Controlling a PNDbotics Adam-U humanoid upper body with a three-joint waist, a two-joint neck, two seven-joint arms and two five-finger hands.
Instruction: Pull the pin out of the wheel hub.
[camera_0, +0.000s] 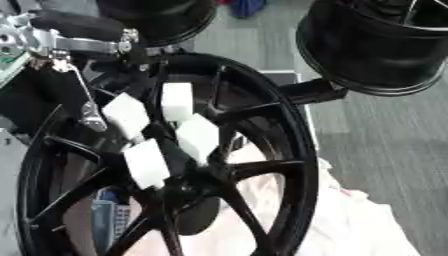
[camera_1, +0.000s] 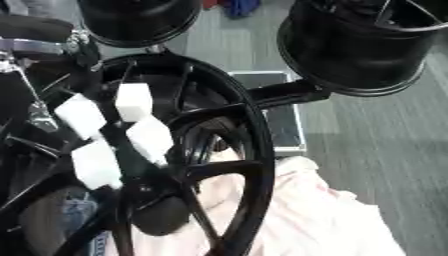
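Your left robot hand (camera_0: 162, 135) comes in from the upper left and sits at the upper-left edge of the black wheel, away from the four white cubes around the hub's middle. Whether its fingers pinch the pin you cannot tell. The wheel hub stands tilted, its spokes fanning out below the white cubes, and leans on a pale pink cloth (camera_0: 350, 225). Two more black rims (camera_1: 359, 45) are held up behind, above the grey floor (camera_0: 385, 135).
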